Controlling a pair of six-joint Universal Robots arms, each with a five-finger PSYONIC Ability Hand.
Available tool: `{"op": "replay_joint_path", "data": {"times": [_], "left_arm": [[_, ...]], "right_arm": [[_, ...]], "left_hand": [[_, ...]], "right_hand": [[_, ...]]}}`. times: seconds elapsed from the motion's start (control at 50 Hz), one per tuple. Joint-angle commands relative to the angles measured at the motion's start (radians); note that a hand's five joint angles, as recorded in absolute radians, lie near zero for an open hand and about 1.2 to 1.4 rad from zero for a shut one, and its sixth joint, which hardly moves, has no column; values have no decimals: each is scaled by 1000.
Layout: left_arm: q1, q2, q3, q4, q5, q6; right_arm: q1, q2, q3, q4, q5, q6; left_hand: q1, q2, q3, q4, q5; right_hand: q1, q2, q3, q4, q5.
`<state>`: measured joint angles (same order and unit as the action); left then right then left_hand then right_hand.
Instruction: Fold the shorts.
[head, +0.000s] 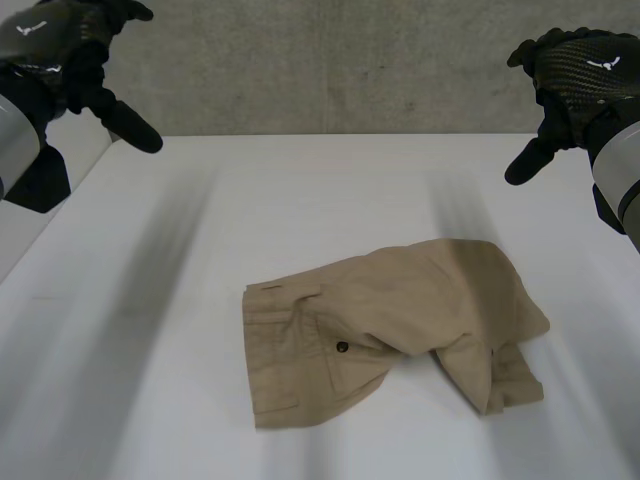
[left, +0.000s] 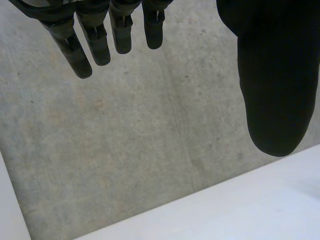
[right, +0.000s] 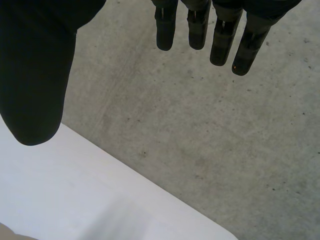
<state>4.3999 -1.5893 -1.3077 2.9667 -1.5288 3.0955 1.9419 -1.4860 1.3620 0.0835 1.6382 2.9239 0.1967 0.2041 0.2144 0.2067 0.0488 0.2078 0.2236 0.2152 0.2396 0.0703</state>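
Tan shorts (head: 380, 325) lie crumpled on the white table (head: 200, 260), right of its middle, with a buttoned pocket facing up and one leg bunched toward the front right. My left hand (head: 70, 50) hangs high at the far left, open and empty, well away from the cloth. In its own wrist view the left hand's fingers (left: 95, 40) and thumb (left: 277, 85) are straight and spread. My right hand (head: 575, 75) hovers high at the far right, also open with nothing in it; its fingers (right: 220, 35) and thumb (right: 35, 75) stand apart.
A grey concrete wall (head: 330, 60) rises behind the table's far edge. The table's far edge (left: 225, 200) shows under the left hand, and its far right corner (right: 220, 232) under the right hand. Bare white surface surrounds the shorts.
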Motion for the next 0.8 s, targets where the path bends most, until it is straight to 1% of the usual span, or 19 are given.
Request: {"op": "replay_joint_path", "data": {"times": [0.02,0.2,0.28,0.3,0.34,0.36,0.42,0.44,0.48,0.56,0.58,0.66,0.68,0.74,0.8], "left_arm": [[-27,-29,-7,-6,-4,2],[-63,-84,-10,-24,2,15],[-115,-152,-12,-49,4,80],[-143,-185,-12,-66,4,116],[-172,-222,-12,-86,4,156],[-203,-254,-12,-107,4,199],[-253,-297,-10,-144,4,262],[-272,-322,-10,-164,1,299],[-283,-346,-10,-175,-4,324],[-284,-391,-8,-178,-10,351],[-284,-399,-7,-176,-8,350],[-280,-432,8,-147,-14,347],[-272,-442,10,-126,-19,347],[-258,-449,8,-103,-25,345],[-225,-456,16,-86,-27,347]], "right_arm": [[-4,1,8,-5,-4,6],[-9,-2,20,-11,-9,5],[-9,1,25,-13,-14,5],[-8,1,25,-13,-17,3],[-8,3,26,-13,-23,1],[-8,4,28,-13,-26,1],[-6,6,35,-13,-32,-5],[-6,6,37,-14,-37,-8],[-6,6,37,-14,-43,-9],[-8,9,39,-14,-60,-9],[-8,9,39,-14,-63,-11],[-9,10,46,-16,-72,-12],[-9,12,48,-16,-75,-14],[-8,26,48,-14,-81,-23],[-6,35,51,-14,-81,-35]], "left_hand": [[-10,-17,-27,-20,-36],[8,1,-10,-2,-19],[20,12,2,10,-7],[23,15,5,13,-4],[23,15,5,13,-4],[31,24,14,21,5],[34,27,17,24,8],[37,30,20,27,11],[49,42,31,39,22],[152,144,134,142,125],[201,194,184,191,175],[670,663,652,660,644],[878,870,860,868,851],[1178,1171,1161,1168,1152],[1200,1192,1182,1190,1173]], "right_hand": [[-33,-49,-41,-65,-70],[-33,-49,-41,-65,-70],[-33,-49,-41,-65,-70],[-33,-49,-41,-65,-70],[-33,-49,-41,-65,-70],[-33,-49,-41,-65,-70],[-33,-49,-41,-65,-70],[-33,-49,-41,-65,-70],[-33,-49,-41,-65,-70],[-33,-49,-41,-65,-70],[-33,-49,-41,-65,-70],[-33,-49,-41,-65,-70],[-33,-49,-41,-65,-70],[-33,-49,-41,-65,-70],[-33,-49,-41,-65,-70]]}}
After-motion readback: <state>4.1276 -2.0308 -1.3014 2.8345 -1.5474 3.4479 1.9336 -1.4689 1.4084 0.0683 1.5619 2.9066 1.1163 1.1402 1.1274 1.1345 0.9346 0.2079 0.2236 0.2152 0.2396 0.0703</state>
